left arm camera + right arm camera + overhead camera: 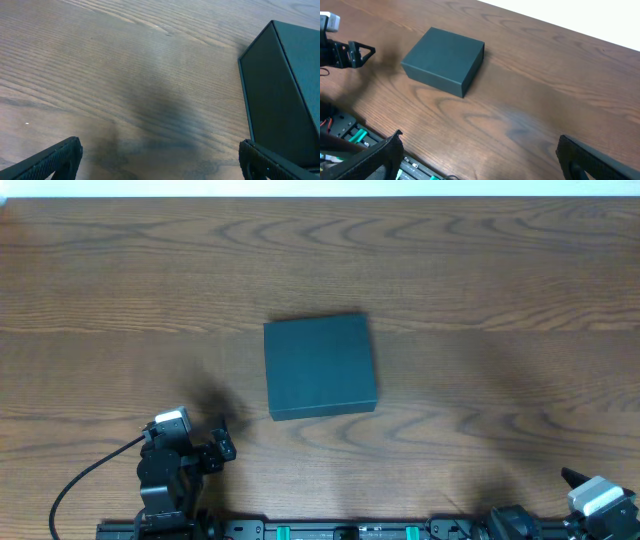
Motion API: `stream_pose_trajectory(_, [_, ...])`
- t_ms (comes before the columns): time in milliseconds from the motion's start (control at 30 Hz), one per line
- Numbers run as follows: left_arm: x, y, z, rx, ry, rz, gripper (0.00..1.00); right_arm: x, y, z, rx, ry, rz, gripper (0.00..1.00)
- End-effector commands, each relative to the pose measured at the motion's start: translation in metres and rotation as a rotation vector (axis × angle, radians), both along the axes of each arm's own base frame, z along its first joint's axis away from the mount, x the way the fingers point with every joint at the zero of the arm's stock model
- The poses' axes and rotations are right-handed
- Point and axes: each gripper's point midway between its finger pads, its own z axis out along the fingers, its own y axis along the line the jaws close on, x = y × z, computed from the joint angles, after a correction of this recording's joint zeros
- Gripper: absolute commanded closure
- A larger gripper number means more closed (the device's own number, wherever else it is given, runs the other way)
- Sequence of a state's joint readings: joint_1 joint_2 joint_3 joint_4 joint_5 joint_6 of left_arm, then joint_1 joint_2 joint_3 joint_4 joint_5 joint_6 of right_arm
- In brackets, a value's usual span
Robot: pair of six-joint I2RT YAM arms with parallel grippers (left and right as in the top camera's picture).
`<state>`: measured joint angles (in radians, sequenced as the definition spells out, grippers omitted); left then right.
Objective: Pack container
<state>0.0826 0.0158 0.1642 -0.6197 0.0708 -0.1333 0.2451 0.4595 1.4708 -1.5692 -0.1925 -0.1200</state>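
Note:
The container (320,367) is a matte dark square box, lid shut, lying flat at the middle of the wooden table. It also shows in the right wrist view (443,60) and at the right edge of the left wrist view (282,90). My left gripper (224,438) is open and empty, just left of and nearer than the box; its fingers frame bare wood in the left wrist view (160,162). My right gripper (480,160) is open and empty at the table's near right corner, far from the box; in the overhead view only part of it (578,480) shows.
The wooden table (480,270) has a white strip along its far edge. A black mounting rail (340,530) with green parts runs along the near edge between the two arm bases. The left arm's cable (75,480) loops at the near left.

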Motion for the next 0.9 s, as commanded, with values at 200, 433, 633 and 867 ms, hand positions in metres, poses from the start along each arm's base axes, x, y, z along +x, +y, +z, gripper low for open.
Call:
stream_pose_trajectory(200, [0.0, 0.002, -0.002, 0.014, 0.001, 0.006, 0.02, -0.001, -0.001, 0.0, 0.012, -0.001, -0.021, 0.01])
stream_pose_trajectory(433, [0.0, 0.002, -0.002, 0.014, 0.002, 0.006, 0.01, 0.007, -0.003, 0.007, 0.011, -0.04, -0.039, 0.01])
stream_pose_trajectory(633, [0.0, 0.002, -0.002, 0.014, 0.001, 0.006, 0.01, 0.047, -0.01, -0.002, -0.006, -0.154, -0.124, 0.01])
stream_pose_trajectory(867, [0.0, 0.002, -0.002, 0.014, 0.001, 0.006, 0.01, 0.092, -0.01, -0.085, -0.007, -0.181, -0.185, 0.01])
